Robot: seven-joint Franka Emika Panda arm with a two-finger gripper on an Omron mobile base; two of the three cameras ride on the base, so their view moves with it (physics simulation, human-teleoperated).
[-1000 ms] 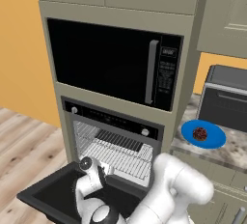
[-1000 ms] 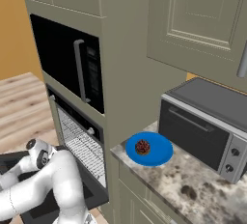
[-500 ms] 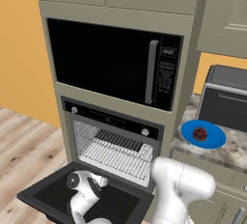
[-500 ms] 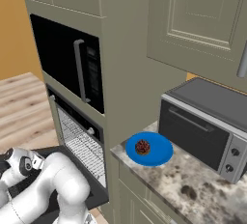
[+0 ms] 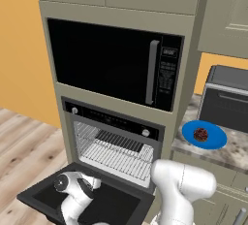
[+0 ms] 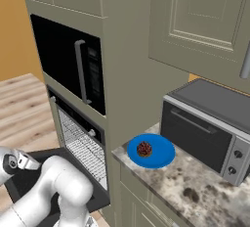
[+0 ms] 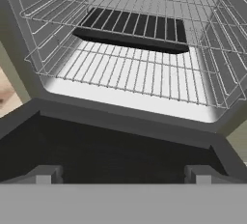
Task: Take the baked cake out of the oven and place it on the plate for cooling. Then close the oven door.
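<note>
Left base view: the baked cake [image 5: 200, 134] already lies on the plate [image 5: 214, 139], on the counter [image 5: 235, 150]. The oven door [image 5: 116, 207] hangs open, surely stiff and heavy; its handle is hidden, so push the front edge.

Right base view: the arm covers the door.

Hand view: the hand [image 7: 123, 174] has its fingers apart, empty, above the dark glass, facing the oven [image 7: 140, 56] racks.

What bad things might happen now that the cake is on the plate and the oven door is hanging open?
The oven door lies flat open, and the open gripper hovers just over it, so it might bump the glass or push it unevenly. The cake sits on the plate near the counter edge; a wide arm swing might knock it.
</note>
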